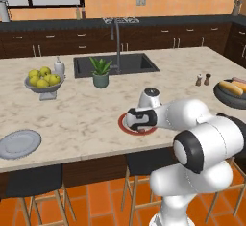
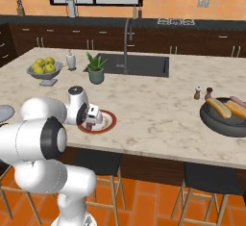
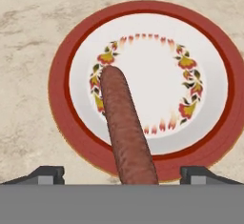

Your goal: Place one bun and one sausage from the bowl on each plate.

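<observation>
My gripper [image 3: 123, 175] hangs just above the white plate with the red-brown rim [image 3: 209, 51], its fingertips [image 3: 47, 174] spread wide: open. A dark red-brown sausage [image 3: 121, 123] sits between them without touching either. Its far end rests on the plate's flowered inner ring. From the base, the gripper [image 1: 139, 124] is low over this plate [image 1: 124, 124] near the counter's front edge. The dark bowl [image 2: 226, 124] stands far right, holding two buns [image 2: 218, 107] and a paler pink sausage [image 2: 239, 100]. The grey-blue plate [image 1: 19, 143] lies bare at the front left.
A footed bowl of yellow-green fruit [image 1: 43, 81], a bottle [image 1: 59, 67] and a potted plant [image 1: 100, 72] stand before the sink [image 1: 115, 64]. Two shakers [image 1: 202, 80] sit left of the dark bowl. Stools [image 1: 33, 182] line the counter's front edge.
</observation>
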{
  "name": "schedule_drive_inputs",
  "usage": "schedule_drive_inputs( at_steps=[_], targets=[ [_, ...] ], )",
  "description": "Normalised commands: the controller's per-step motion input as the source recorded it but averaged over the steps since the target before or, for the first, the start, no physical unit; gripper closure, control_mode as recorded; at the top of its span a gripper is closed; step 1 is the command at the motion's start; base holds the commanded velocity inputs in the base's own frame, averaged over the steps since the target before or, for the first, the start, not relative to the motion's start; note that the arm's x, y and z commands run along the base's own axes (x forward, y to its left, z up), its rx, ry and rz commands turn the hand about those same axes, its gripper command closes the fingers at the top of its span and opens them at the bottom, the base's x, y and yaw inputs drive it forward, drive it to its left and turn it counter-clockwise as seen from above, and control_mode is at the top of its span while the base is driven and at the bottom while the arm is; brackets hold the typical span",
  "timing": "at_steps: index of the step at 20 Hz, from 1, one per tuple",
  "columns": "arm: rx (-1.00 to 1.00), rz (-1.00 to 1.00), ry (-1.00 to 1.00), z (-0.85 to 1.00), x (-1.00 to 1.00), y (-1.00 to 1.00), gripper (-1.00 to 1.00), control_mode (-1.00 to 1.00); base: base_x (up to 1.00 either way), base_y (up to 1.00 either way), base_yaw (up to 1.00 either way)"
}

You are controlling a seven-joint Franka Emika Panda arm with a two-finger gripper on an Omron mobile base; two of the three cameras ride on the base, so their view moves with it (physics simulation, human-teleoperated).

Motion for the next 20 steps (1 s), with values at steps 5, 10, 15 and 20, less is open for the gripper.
schedule_drive_inputs(
  at_steps=[5, 10, 15, 20],
  targets=[
    [0.00, 0.00, 0.00, 0.50, -0.28, -0.01, -1.00, -1.00, 0.00, 0.00, 0.00],
    [0.01, 0.00, 0.00, 0.83, -0.64, -0.17, -1.00, -1.00, 0.00, 0.00, 0.00],
    [0.00, 0.00, 0.00, 0.47, -0.87, -0.11, -1.00, -1.00, 0.00, 0.00, 0.00],
    [0.00, 0.00, 0.00, 0.59, -0.57, -0.09, -1.00, -1.00, 0.00, 0.00, 0.00]
  ],
)
